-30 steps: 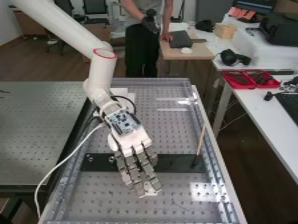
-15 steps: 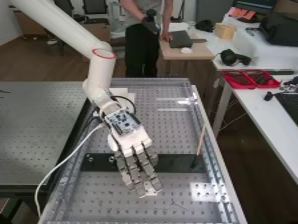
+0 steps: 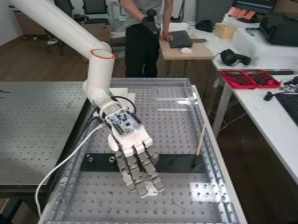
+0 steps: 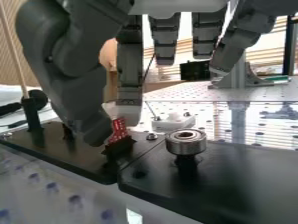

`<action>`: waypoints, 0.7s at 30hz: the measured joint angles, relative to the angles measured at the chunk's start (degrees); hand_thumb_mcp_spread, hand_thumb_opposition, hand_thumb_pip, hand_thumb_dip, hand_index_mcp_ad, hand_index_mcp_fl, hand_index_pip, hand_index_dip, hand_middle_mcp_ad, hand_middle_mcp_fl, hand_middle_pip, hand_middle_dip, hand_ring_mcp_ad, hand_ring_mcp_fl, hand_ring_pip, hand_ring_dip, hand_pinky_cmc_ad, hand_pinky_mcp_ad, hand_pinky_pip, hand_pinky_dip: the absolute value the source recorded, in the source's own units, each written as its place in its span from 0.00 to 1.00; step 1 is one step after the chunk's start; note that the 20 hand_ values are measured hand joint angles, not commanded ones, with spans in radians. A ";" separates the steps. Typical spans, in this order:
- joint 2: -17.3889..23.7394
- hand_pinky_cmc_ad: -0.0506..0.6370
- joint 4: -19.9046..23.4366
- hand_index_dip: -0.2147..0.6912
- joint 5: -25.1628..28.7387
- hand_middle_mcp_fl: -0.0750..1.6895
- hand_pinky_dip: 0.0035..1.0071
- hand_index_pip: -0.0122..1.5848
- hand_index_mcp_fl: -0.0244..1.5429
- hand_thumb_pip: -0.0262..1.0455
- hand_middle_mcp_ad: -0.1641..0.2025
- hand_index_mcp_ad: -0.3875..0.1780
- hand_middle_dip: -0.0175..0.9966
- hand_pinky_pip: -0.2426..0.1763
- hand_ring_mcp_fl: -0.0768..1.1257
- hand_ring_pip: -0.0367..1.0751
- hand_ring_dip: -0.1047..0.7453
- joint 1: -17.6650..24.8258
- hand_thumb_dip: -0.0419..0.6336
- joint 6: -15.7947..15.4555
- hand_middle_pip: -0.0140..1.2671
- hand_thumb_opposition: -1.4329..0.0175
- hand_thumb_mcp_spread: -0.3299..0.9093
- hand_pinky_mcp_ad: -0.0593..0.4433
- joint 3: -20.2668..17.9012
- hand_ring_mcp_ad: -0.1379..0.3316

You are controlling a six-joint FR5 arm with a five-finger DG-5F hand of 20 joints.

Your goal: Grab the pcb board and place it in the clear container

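Hand (image 4: 81,97) has pcb (image 4: 118,129) between open thumb and finger, not pinched — holder (image 4: 118,148), left of bearing (image 4: 186,143), props it upright — likely for easy grasping.

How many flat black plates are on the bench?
2. One is under the red board. The other is right beside it, under the metal ring. The hand might hide more.

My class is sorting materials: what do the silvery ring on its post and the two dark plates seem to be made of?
The silvery ring looks like polished metal, likely steel, from its bright glints. The dark plates look smooth and satin black, with soft reflections; coated metal or plastic, I can't tell which.
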 joint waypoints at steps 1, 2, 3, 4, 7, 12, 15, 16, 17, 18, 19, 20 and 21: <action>0.02 0.51 0.05 0.41 -0.01 0.05 0.45 0.98 0.16 0.65 0.74 0.64 0.13 0.32 0.06 0.09 0.11 -0.02 0.42 -0.01 0.11 0.39 0.59 0.48 0.00 0.76; 0.04 0.51 0.11 0.41 -0.03 0.05 0.44 0.97 0.16 0.65 0.74 0.64 0.13 0.32 0.06 0.09 0.11 -0.04 0.42 -0.01 0.11 0.39 0.60 0.48 -0.02 0.75; 0.06 0.51 0.20 0.41 -0.04 0.05 0.42 0.97 0.17 0.65 0.74 0.64 0.13 0.32 0.06 0.09 0.12 -0.06 0.42 -0.07 0.11 0.38 0.60 0.48 -0.02 0.75; 0.07 0.51 0.27 0.41 -0.06 0.05 0.42 0.97 0.17 0.65 0.74 0.64 0.13 0.32 0.06 0.09 0.12 -0.09 0.42 -0.17 0.11 0.38 0.60 0.48 -0.02 0.75; 0.07 0.51 0.46 0.41 -0.17 0.05 0.40 0.97 0.18 0.64 0.74 0.64 0.13 0.33 0.06 0.09 0.12 -0.13 0.42 -0.21 0.11 0.38 0.60 0.48 -0.02 0.74; 0.09 0.51 0.55 0.41 -0.18 0.05 0.38 0.97 0.18 0.64 0.70 0.65 0.13 0.34 0.06 0.09 0.12 -0.18 0.42 -0.20 0.11 0.37 0.60 0.45 0.02 0.75; 0.21 0.51 0.75 0.41 -0.06 0.05 0.39 0.97 0.18 0.64 0.70 0.64 0.13 0.36 0.06 0.10 0.12 -0.25 0.42 -0.20 0.11 0.37 0.60 0.45 -0.05 0.75; 0.30 0.51 0.94 0.41 -0.04 0.05 0.39 0.97 0.18 0.64 0.70 0.64 0.13 0.36 0.06 0.10 0.12 -0.26 0.42 -0.40 0.11 0.37 0.60 0.45 -0.13 0.75; 0.38 0.51 1.14 0.41 -0.01 0.05 0.39 0.97 0.18 0.64 0.70 0.64 0.13 0.36 0.06 0.10 0.12 -0.26 0.42 -0.59 0.11 0.37 0.60 0.45 -0.20 0.75; 0.56 0.50 1.51 0.41 0.03 0.05 0.39 0.97 0.18 0.64 0.70 0.64 0.13 0.36 0.06 0.10 0.12 -0.26 0.42 -0.93 0.11 0.37 0.60 0.45 -0.33 0.75; 0.63 0.51 1.66 0.41 0.05 0.05 0.39 0.97 0.19 0.64 0.70 0.64 0.13 0.36 0.06 0.10 0.12 -0.26 0.42 -1.05 0.11 0.37 0.60 0.44 -0.39 0.75; 0.90 0.51 2.20 0.41 0.13 0.05 0.39 0.97 0.19 0.64 0.70 0.64 0.13 0.36 0.06 0.10 0.12 -0.26 0.42 -1.51 0.11 0.37 0.60 0.44 -0.58 0.75; 1.11 0.51 2.66 0.41 0.19 0.05 0.39 0.97 0.18 0.64 0.70 0.64 0.13 0.36 0.06 0.10 0.12 -0.26 0.42 -1.88 0.11 0.37 0.60 0.44 -0.73 0.75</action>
